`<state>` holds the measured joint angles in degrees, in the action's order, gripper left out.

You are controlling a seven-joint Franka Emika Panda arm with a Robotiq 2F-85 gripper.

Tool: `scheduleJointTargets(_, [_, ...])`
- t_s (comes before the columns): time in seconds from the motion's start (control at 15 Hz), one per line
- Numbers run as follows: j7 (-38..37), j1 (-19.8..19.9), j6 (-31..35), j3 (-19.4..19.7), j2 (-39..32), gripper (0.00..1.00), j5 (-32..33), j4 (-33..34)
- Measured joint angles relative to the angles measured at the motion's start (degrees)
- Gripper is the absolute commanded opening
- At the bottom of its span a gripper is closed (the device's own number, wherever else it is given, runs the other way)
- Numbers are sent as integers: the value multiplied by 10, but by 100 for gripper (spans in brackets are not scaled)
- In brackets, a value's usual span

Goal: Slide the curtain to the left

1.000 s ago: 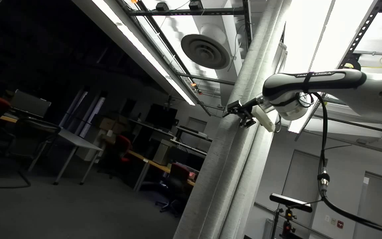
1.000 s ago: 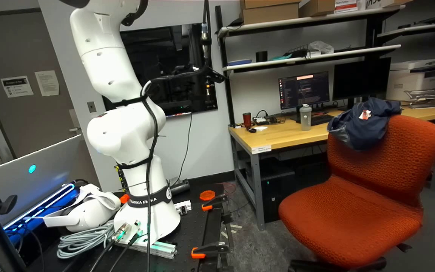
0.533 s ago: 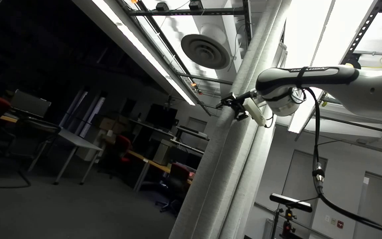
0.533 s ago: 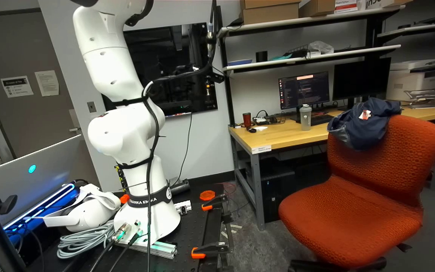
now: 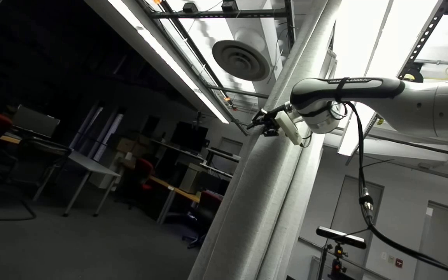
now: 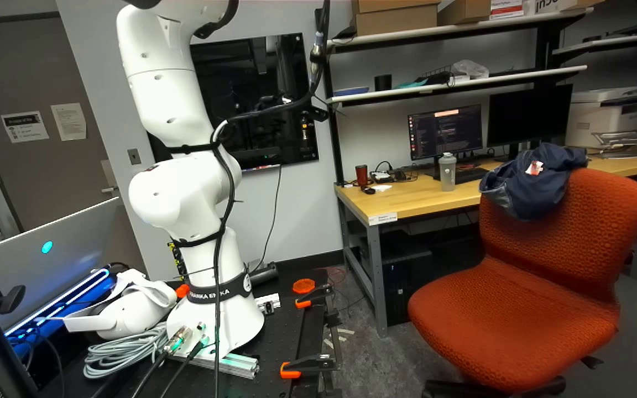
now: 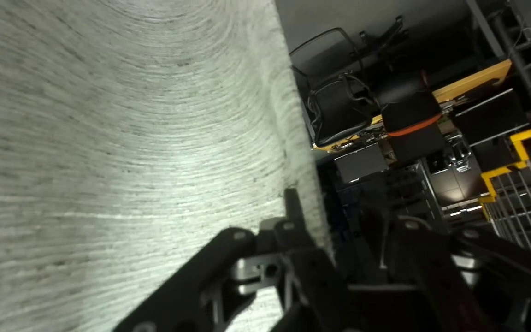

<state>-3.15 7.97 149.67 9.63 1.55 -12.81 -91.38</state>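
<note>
Pale-grey woven fabric: the curtain point(image 5: 263, 186), my datum, runs top to bottom through an exterior view. My arm point(image 5: 381, 97) reaches in from right of the curtain. My claw point(image 7: 333, 201) sits at the curtain's edge, half closed, its fingers point(image 7: 295, 216) still closing: one overlies the curtain, the other shows past the edge; firmness of contact I cannot tell. Recommended: hook the edge or take a full fold, then draw leftward slowly, along the curtain's likely travel; shallow contact would probably slip.
</note>
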Motion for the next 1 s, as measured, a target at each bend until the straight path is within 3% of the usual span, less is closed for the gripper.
scheduleJointTargets(0.07, [-1,0,0,-4,0,1,0,-1])
scheduleJointTargets(0.4, [-15,-17,4,-38,23,1,6,-33])
scheduleJointTargets(1.0, [-61,-73,91,-146,177,1,51,-203])
